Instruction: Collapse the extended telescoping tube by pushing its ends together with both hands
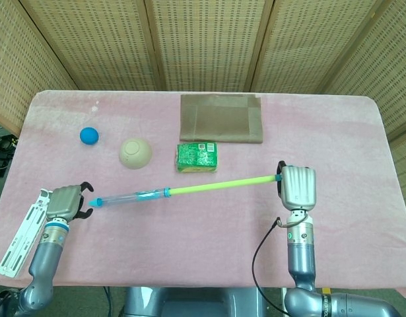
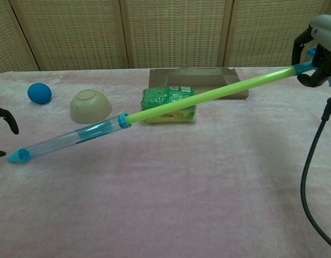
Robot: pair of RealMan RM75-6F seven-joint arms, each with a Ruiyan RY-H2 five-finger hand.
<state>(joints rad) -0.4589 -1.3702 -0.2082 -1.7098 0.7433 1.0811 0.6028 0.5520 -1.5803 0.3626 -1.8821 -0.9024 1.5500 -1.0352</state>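
Telescoping tube runs left-right, fully extended: clear barrel, green rod. Right robot hand grips the rod's end; left robot hand, fingers spread, nears the blue tip.

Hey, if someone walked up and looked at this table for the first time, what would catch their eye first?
Probably the long telescoping tube, bright green and clear blue, stretched slantwise across the pink table. The right hand grips its green end, raised off the cloth, while the left hand sits open just short of the blue tip. Behind it lies a green packet.
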